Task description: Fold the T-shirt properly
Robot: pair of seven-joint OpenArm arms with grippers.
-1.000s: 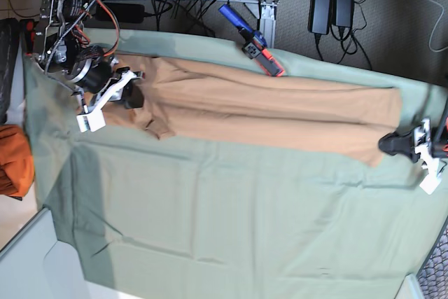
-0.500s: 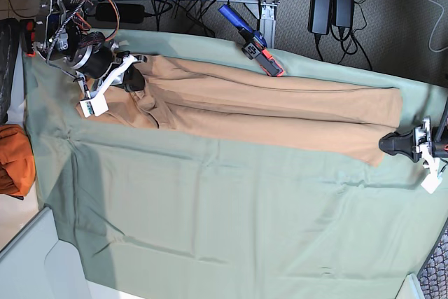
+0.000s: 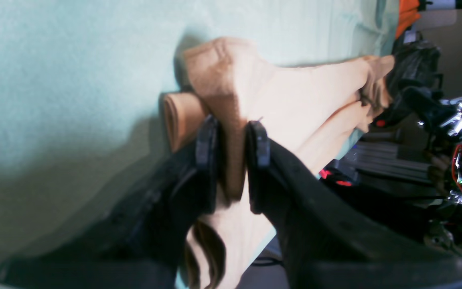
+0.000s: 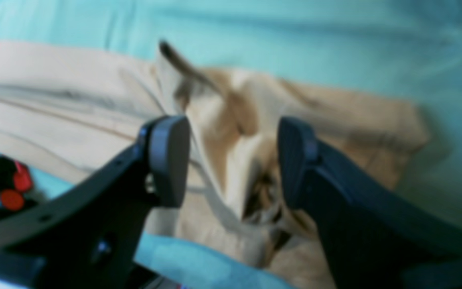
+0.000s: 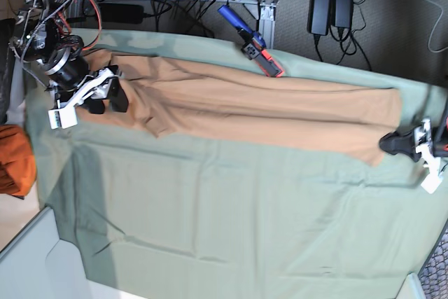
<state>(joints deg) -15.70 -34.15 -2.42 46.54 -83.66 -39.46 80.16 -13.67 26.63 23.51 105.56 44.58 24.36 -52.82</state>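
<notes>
- Left gripper pinches a fold of the T-shirt between its two black pads; tan cloth fills the narrow gap between them in the left wrist view.
- Seen from the base view, that gripper sits at the right end of the shirt, its black tips touching the lower right corner of the tan cloth.
- Right gripper stands with its jaws spread wide, one pad on each side of a crumpled ridge of tan fabric, and neither pad presses the cloth.
- From the base view, the right gripper is at the left end of the shirt, over its bunched edge.
- Folded into a long narrow band, the T-shirt lies across the upper part of the sage-green cloth, running from the right gripper on the left to the left gripper on the right.
- Its left end is wrinkled and gathered; the rest lies fairly flat with long creases along its length.
- Beyond the shirt's upper edge, a blue and red tool rests at the far rim of the green cloth.
- An orange cloth bundle sits off the left side of the green cloth, well apart from the shirt.
- Cables and black power bricks lie on the floor beyond the table.
</notes>
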